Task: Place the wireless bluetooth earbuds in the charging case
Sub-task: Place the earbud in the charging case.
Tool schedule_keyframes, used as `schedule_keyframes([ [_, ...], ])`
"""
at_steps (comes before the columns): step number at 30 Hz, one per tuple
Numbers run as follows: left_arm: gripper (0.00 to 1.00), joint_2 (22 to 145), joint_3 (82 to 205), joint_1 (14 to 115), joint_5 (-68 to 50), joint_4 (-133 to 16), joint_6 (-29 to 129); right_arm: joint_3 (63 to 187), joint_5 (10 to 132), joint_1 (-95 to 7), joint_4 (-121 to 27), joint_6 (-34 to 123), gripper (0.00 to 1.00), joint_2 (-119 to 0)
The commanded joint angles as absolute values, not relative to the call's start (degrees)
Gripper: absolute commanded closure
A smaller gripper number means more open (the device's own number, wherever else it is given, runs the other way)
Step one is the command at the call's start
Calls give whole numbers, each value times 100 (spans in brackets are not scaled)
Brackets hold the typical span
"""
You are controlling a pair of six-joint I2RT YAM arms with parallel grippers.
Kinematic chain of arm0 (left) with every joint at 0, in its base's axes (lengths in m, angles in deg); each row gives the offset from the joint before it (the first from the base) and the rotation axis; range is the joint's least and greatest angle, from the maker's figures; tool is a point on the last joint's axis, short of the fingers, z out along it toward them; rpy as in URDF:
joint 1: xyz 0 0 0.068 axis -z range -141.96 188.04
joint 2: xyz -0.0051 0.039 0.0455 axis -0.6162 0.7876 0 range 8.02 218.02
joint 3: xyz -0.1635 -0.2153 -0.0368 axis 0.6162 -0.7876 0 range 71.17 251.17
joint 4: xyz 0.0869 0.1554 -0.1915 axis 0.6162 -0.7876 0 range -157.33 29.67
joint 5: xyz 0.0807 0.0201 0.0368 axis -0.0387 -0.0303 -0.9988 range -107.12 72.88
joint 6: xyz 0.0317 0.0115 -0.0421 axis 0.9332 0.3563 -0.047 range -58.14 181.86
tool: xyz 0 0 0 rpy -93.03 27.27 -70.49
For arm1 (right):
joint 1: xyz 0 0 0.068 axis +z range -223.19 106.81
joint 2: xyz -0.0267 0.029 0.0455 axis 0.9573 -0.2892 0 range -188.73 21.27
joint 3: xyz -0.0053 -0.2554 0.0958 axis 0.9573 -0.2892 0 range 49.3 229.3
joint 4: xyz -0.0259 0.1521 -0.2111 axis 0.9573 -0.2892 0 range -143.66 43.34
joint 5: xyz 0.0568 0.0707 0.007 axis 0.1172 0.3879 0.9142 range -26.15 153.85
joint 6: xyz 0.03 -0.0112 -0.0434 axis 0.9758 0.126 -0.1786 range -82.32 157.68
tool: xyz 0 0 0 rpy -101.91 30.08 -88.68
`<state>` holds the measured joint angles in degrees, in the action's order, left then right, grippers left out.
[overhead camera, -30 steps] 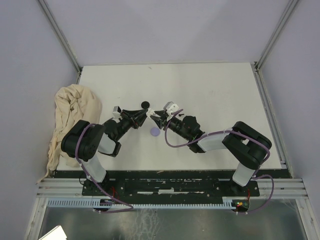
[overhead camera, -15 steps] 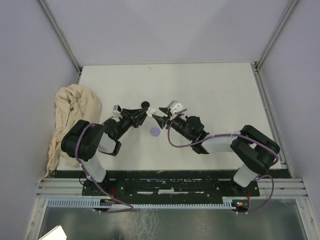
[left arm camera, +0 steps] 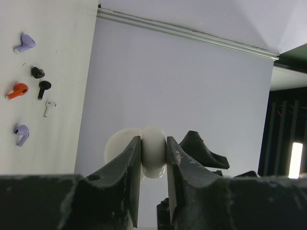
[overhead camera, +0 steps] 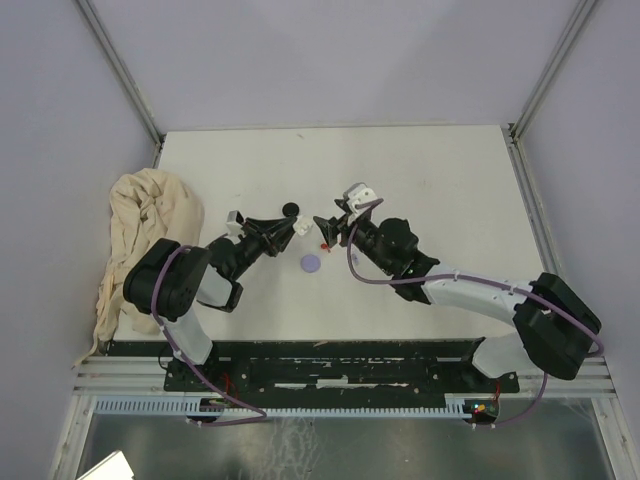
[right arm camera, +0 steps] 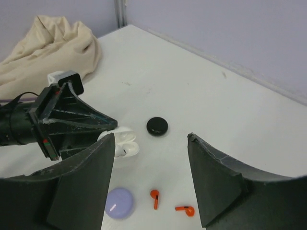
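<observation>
The white charging case (right arm camera: 121, 143) is off the table, lid open, and a white earbud shows inside it. My left gripper (left arm camera: 153, 145) is shut on the case (left arm camera: 153, 152); it sits left of centre in the top view (overhead camera: 289, 230). My right gripper (right arm camera: 151, 139) is open with nothing between its fingers, just right of the case (overhead camera: 326, 228). Two red earbuds (right arm camera: 154, 198) (right arm camera: 186, 210) lie on the table below it. In the left wrist view, a lilac earbud (left arm camera: 26, 42), a black one (left arm camera: 43, 87), a red one (left arm camera: 18, 90) and a white one (left arm camera: 48, 107) lie on the table.
A black disc (right arm camera: 157, 126) lies beyond the case and a lilac disc (right arm camera: 119, 203) lies nearer my bases. A crumpled beige cloth (overhead camera: 140, 235) covers the table's left edge. Walls and rails enclose the white table (overhead camera: 440, 190).
My right gripper has opened wide and drawn back up and to the right, away from the case, its arm stretching out. The left gripper stayed still, holding the case.
</observation>
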<state>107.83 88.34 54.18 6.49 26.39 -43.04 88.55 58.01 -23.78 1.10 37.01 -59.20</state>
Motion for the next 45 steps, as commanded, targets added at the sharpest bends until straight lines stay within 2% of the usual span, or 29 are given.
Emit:
schedule_keyframes([
  [1, 97, 10704, 8951, 5421, 906, 3865, -4090, 10172, 4926, -2353, -3108, 4211, 30, -5690],
  [3, 97, 10699, 8961, 5423, 932, 3868, -4071, 10520, 5090, -2353, -3876, 4207, 29, -5757],
  [13, 97, 10786, 8971, 5485, 928, 3867, -4040, 10797, 5303, -2353, -4518, 4248, 28, -6058],
  [45, 97, 10883, 9059, 5755, 887, 3869, -4009, 11063, 5512, -2353, -4430, 4317, 28, -6512],
])
